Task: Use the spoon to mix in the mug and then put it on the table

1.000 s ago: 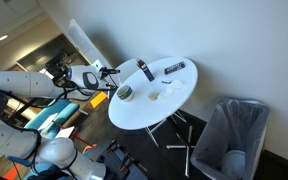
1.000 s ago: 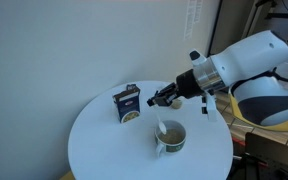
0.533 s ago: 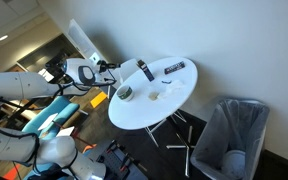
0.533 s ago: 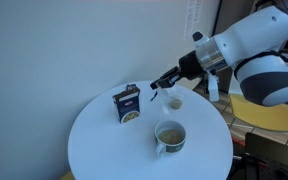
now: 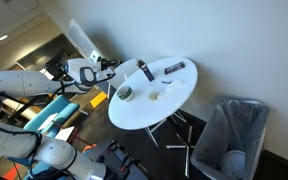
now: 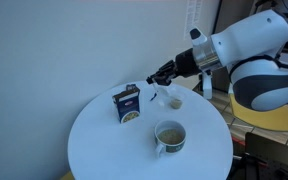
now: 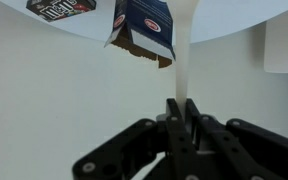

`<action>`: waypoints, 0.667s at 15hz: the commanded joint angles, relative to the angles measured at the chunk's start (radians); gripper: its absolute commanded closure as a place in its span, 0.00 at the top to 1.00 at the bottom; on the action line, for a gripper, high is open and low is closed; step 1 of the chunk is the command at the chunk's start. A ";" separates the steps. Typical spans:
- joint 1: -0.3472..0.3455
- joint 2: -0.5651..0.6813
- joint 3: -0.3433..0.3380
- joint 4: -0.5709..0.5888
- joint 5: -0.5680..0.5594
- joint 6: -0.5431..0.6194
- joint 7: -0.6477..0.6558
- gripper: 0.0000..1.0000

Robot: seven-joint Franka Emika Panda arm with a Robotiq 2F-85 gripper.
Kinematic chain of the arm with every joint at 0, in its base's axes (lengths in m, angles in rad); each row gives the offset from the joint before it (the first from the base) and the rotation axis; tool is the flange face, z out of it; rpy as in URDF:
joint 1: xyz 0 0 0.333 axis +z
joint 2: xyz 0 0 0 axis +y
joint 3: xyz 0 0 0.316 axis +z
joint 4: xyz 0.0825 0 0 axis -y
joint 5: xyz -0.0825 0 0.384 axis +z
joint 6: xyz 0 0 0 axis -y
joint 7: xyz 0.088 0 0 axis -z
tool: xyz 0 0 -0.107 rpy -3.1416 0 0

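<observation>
My gripper (image 6: pixel 163 72) is shut on a white spoon (image 6: pixel 170 97), which hangs from it in the air over the far side of the round white table (image 6: pixel 104 150). The mug (image 6: pixel 170 136) stands on the table nearer the front, below and apart from the spoon. In the wrist view the spoon's white handle (image 7: pixel 184 60) runs up out of the closed gripper (image 7: pixel 181 106). In an exterior view the gripper (image 5: pixel 109 68) is over the table's edge (image 5: pixel 179 95), beside the mug (image 5: pixel 125 92).
A blue box (image 6: pixel 128 103) stands on the table left of the gripper and shows in the wrist view (image 7: pixel 144 25). A flat black rectangle (image 5: pixel 174 68) lies at the back. A grey bin (image 5: pixel 234 135) stands beside the table.
The gripper has lifted the spoon out of the mug and moved it up and toward the back of the table, near the blue box.
</observation>
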 commanded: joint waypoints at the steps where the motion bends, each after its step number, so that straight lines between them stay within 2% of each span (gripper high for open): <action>1: -0.074 0.006 0.059 -0.006 -0.008 0.002 0.006 0.03; 3: -0.114 -0.006 0.091 -0.006 -0.002 -0.055 0.016 0.03; 5: -0.099 -0.020 0.081 -0.014 0.015 -0.137 0.031 0.03; 7: -0.021 -0.033 0.033 -0.021 0.081 -0.264 0.026 0.03; 10: 0.019 -0.030 0.012 0.004 0.202 -0.467 0.003 0.03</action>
